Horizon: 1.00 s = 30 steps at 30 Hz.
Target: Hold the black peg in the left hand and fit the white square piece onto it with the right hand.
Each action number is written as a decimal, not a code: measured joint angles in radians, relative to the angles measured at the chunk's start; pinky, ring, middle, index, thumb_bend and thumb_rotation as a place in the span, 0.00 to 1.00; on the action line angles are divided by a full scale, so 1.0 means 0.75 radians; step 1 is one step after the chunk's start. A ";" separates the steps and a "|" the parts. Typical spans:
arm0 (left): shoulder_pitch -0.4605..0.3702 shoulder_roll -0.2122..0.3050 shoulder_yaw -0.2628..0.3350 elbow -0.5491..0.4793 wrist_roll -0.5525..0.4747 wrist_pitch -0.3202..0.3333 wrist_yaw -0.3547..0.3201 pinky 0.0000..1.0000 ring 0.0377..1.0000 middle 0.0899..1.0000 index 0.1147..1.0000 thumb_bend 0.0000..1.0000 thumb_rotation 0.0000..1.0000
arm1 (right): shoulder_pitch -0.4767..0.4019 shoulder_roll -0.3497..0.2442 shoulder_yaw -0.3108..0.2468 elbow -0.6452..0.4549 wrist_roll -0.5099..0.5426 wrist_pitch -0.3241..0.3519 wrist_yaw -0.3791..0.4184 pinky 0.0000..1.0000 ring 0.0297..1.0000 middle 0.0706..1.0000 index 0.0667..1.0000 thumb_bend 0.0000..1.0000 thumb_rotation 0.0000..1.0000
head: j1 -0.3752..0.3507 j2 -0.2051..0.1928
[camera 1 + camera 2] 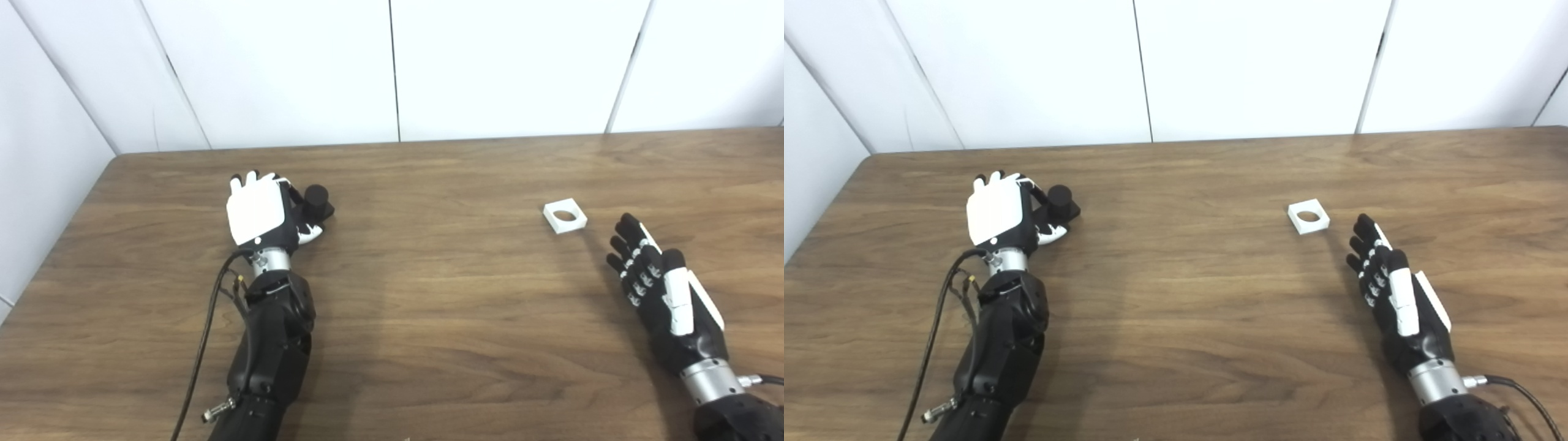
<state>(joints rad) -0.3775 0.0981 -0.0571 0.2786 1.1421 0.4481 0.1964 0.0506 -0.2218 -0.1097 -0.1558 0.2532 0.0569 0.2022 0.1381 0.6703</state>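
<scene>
The black peg (317,199), a short cylinder on a black square base, is upright at the left. My left hand (260,211) is right at it, back to the camera. Its fingers are partly curled and its thumb lies by the peg's base. I cannot tell if the hand touches the peg. The white square piece (565,215) with a round hole lies flat on the table at the right. My right hand (658,288) is open and empty, with its fingertips a short way in front of and to the right of the piece.
A white panelled wall (392,67) runs behind the table's far edge. The table's left edge (58,239) slants near my left arm. A black cable (205,343) hangs along my left forearm.
</scene>
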 measured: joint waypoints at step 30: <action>0.227 0.023 -0.129 -0.386 -0.258 0.024 -0.107 1.00 0.96 0.83 0.42 0.52 0.07 | -0.003 0.011 0.024 -0.027 -0.009 0.011 -0.013 1.00 1.00 1.00 1.00 0.66 1.00 | -0.055 0.012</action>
<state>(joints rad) -0.2076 0.1156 -0.1539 -0.0112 0.9488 0.4664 0.1164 0.0481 -0.2138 -0.0919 -0.1763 0.2461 0.0652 0.1924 0.0967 0.6796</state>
